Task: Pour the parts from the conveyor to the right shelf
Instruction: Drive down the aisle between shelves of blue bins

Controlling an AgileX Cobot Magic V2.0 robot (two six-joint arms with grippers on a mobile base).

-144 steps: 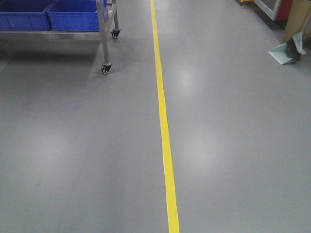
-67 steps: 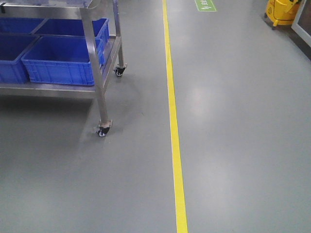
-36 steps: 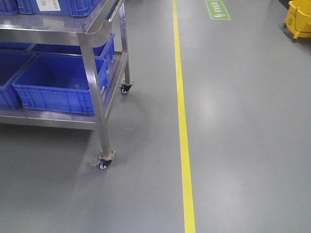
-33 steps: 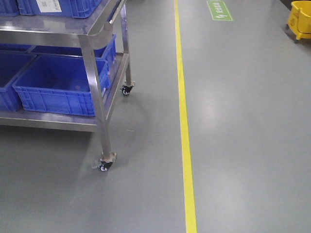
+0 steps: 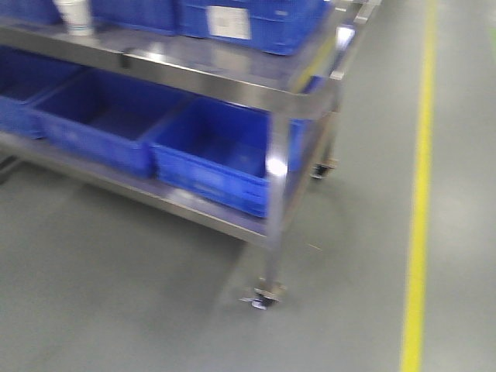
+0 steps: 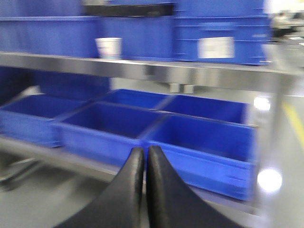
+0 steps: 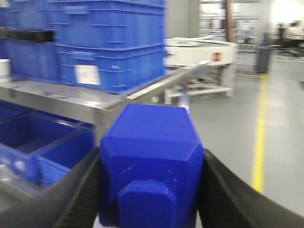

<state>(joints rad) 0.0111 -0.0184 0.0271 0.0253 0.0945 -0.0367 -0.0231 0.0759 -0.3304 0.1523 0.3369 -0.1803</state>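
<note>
The steel shelf [image 5: 256, 84] holds big blue bins [image 5: 213, 159] on both levels. A white cup [image 5: 76, 17] stands on top.

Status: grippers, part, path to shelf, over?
Left gripper: jaws shut, empty. Right gripper: jaws shut on part. Shelf close ahead, views blurred. Nothing seen in the way.

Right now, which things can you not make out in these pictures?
Bin label: text unreadable, motion blur, all three views.
White cup: inside hidden by its own wall, left wrist view.
Lower bins: floors partly hidden by their near walls, left wrist view.
Blue part: bottom cut off by the frame edge, sides covered by the right gripper, right wrist view.
</note>
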